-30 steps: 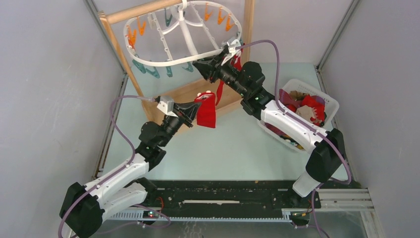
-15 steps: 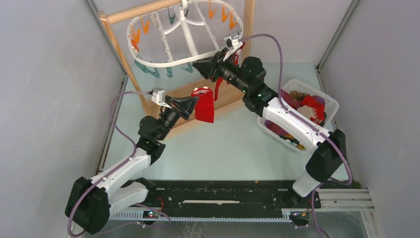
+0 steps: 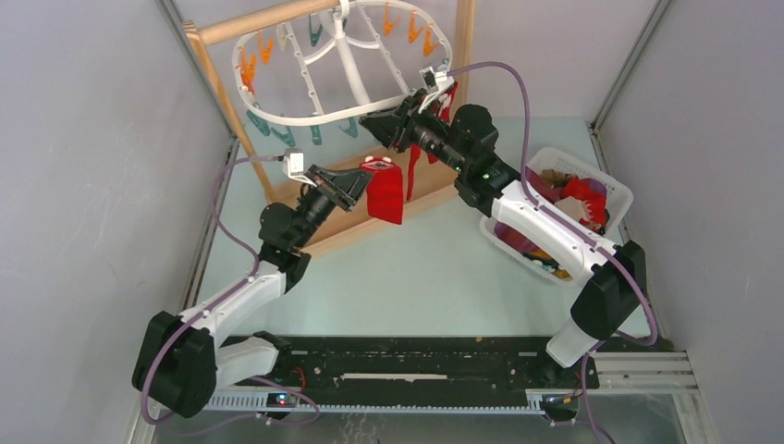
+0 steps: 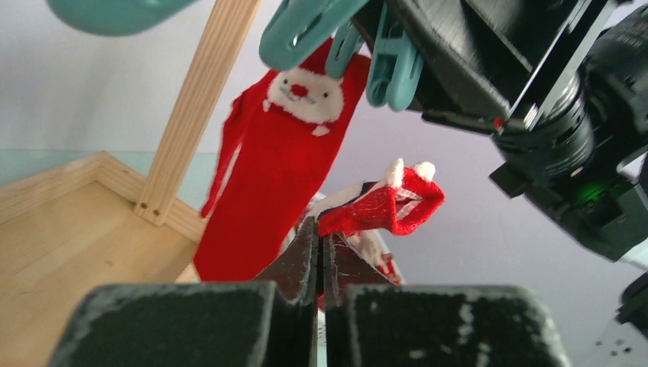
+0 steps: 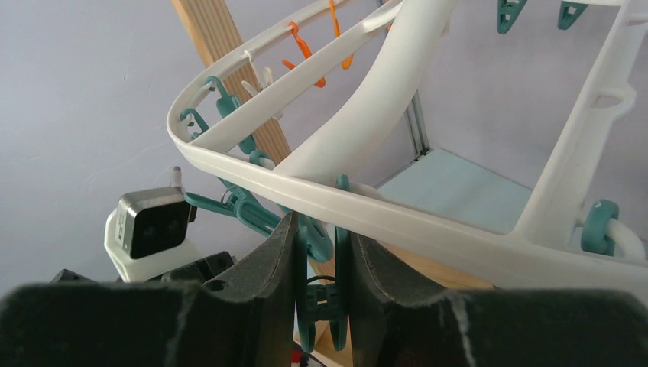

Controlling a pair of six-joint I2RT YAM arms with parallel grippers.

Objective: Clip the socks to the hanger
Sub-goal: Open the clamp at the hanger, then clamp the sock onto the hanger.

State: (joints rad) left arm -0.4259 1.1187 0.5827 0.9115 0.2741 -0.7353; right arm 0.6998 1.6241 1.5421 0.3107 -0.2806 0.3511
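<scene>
Left fingers (image 3: 354, 181) holding red sock (image 3: 386, 196), right fingers (image 3: 377, 122) at teal clothespin (image 3: 349, 128) on hanger (image 3: 310, 119) rim

left gripper (image 3: 363, 178) raised red sock (image 3: 386, 197), nearer hanger (image 3: 314, 119)

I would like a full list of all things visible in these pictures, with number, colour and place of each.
table: one, pale green.
wooden stand: one, light wood, back of the table.
hanger: one, white, hanging from the wooden stand's top bar.
clothespins: several, orange and teal, around the hanger's rim.
clipped sock: one, red with Santa face, hanging under the hanger.
held sock: one, red, in front of the wooden stand.
basket: one, white, right side.
more socks: several, red, purple, beige, inside the basket.
left pincer: black, shut on the held sock.
right pincer: black, under the hanger's rim, shut on a teal clothespin.
</scene>
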